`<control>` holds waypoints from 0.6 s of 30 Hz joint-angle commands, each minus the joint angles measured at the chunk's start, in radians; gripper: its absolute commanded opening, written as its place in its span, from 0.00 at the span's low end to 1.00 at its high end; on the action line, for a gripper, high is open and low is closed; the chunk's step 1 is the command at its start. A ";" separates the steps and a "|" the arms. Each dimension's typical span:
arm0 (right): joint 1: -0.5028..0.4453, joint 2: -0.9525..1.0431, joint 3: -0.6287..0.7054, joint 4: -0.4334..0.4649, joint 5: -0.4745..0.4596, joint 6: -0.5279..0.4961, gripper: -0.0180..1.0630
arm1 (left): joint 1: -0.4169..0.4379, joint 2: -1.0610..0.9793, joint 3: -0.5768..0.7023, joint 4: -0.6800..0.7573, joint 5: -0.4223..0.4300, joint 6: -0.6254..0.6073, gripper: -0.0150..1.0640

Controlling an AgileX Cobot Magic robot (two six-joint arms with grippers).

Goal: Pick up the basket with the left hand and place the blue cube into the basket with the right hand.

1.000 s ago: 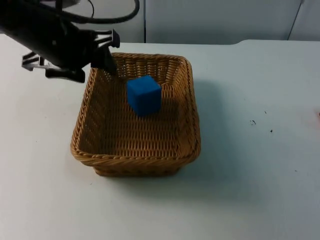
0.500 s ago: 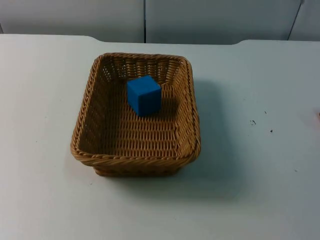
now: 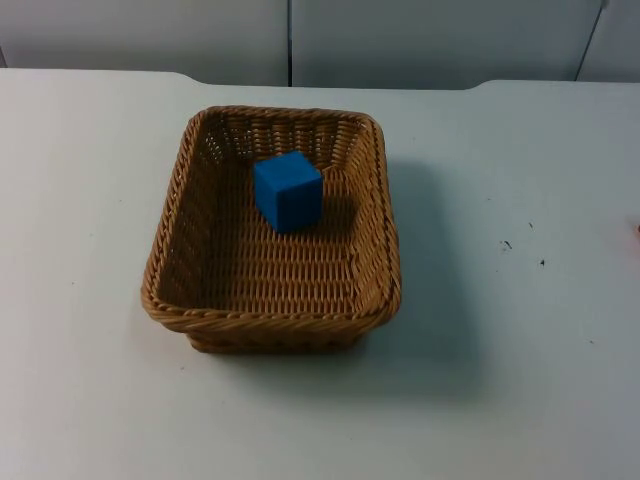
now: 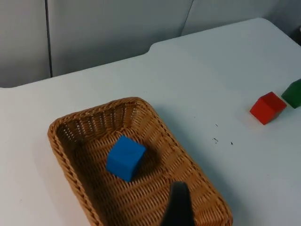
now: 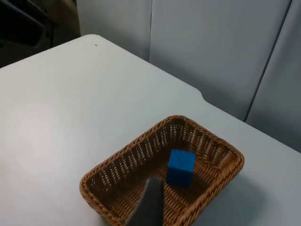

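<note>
Left arm's backed off since a second ago; wicker basket sits on the table with blue cube inside. Looks finished, nothing left. Can't tell either gripper's state.

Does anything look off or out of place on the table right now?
Nothing stands out. The basket sits flat on the white table, unbroken, with the blue cube resting inside near its far wall. A red block and a green block lie apart from the basket, off to one side; nothing looks spilled or damaged.
</note>
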 commanded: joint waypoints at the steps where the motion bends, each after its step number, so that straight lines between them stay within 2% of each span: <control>1: 0.005 -0.037 0.047 -0.013 0.007 -0.004 0.75 | -0.007 -0.112 0.074 0.027 -0.008 -0.005 0.61; 3: 0.005 -0.079 0.116 -0.013 0.005 -0.004 0.75 | -0.007 -0.236 0.150 0.031 -0.010 -0.005 0.61; 9: 0.005 -0.167 0.224 0.010 0.013 -0.004 0.75 | -0.007 -0.452 0.275 0.034 -0.006 -0.005 0.61; 13: 0.005 -0.286 0.295 0.028 0.063 0.000 0.75 | -0.007 -0.665 0.355 0.043 0.042 -0.005 0.61; 14: 0.005 -0.286 0.295 0.028 0.063 0.000 0.75 | -0.007 -0.665 0.355 0.043 0.042 -0.005 0.61; 15: 0.005 -0.302 0.301 0.028 0.070 0.002 0.75 | -0.007 -0.713 0.361 0.066 0.067 -0.017 0.61; 18: 0.005 -0.406 0.325 0.028 0.145 0.003 0.75 | -0.007 -0.850 0.364 0.235 0.143 -0.193 0.61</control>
